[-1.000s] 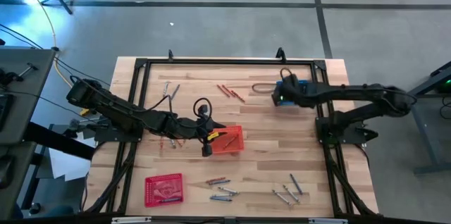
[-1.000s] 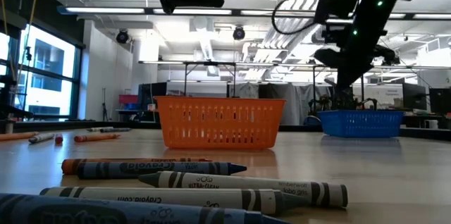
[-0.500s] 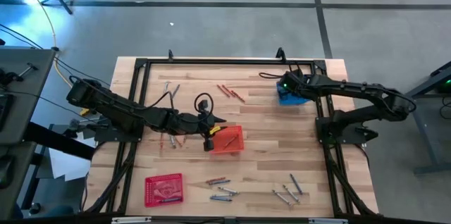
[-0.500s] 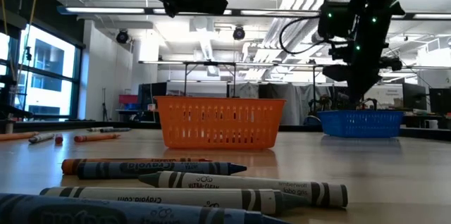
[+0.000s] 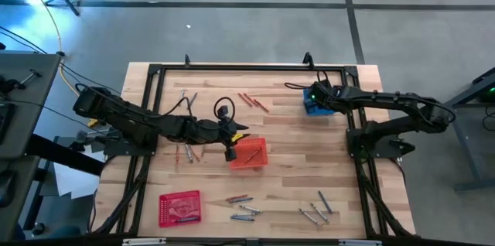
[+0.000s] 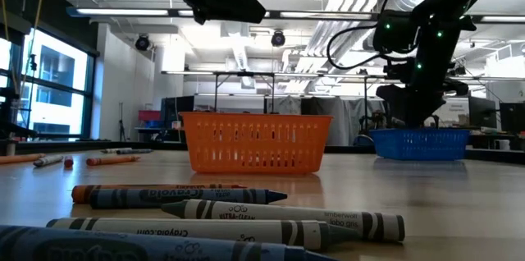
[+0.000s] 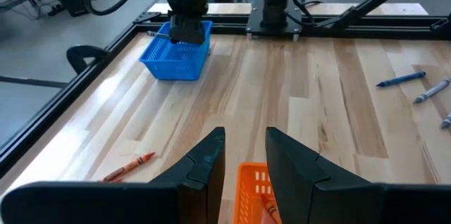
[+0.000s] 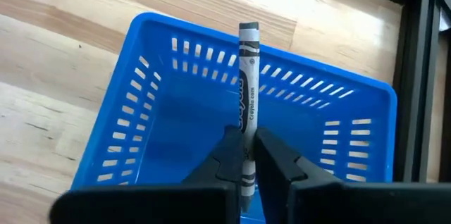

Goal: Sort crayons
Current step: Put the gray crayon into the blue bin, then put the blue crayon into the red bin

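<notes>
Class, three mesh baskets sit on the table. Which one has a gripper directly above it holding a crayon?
The blue basket, unlike the orange and red ones: the right gripper holds a grey crayon over it.

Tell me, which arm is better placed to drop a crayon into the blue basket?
Right: the right gripper holds a grey crayon directly over the blue basket.

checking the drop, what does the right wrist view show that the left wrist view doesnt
Only the right wrist view shows a grey crayon between the right claw fingers, over the blue basket's empty inside. Only the left wrist view shows the left claw open above the orange basket, an orange crayon on the table, and blue and grey crayons farther off. Both show the blue basket on the wooden table.
</notes>
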You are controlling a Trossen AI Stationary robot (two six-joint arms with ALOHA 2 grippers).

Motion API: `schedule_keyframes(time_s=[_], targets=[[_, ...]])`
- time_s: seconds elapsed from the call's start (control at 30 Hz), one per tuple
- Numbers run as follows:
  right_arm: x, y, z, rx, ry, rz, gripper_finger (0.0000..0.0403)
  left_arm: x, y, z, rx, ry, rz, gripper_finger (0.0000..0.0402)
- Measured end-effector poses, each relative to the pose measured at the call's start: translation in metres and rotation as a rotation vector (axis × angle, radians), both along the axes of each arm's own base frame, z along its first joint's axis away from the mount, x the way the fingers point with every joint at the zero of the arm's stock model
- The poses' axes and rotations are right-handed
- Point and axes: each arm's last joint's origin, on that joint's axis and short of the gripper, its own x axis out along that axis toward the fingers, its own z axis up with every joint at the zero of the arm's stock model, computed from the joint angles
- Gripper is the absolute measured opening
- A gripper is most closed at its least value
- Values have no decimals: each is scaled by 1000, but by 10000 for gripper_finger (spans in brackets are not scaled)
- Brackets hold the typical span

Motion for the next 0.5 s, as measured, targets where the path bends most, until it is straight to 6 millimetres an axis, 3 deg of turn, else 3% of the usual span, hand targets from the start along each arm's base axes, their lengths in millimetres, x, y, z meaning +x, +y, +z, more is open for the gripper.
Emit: schedule_keyframes(time_s=[0.37,0.5], targets=[[1,0,2,12,4,24,119,0,0,0,4,1,-3,90],[10,-2,23,65,-48,104,125,0,0,0,4,1,-3,90]])
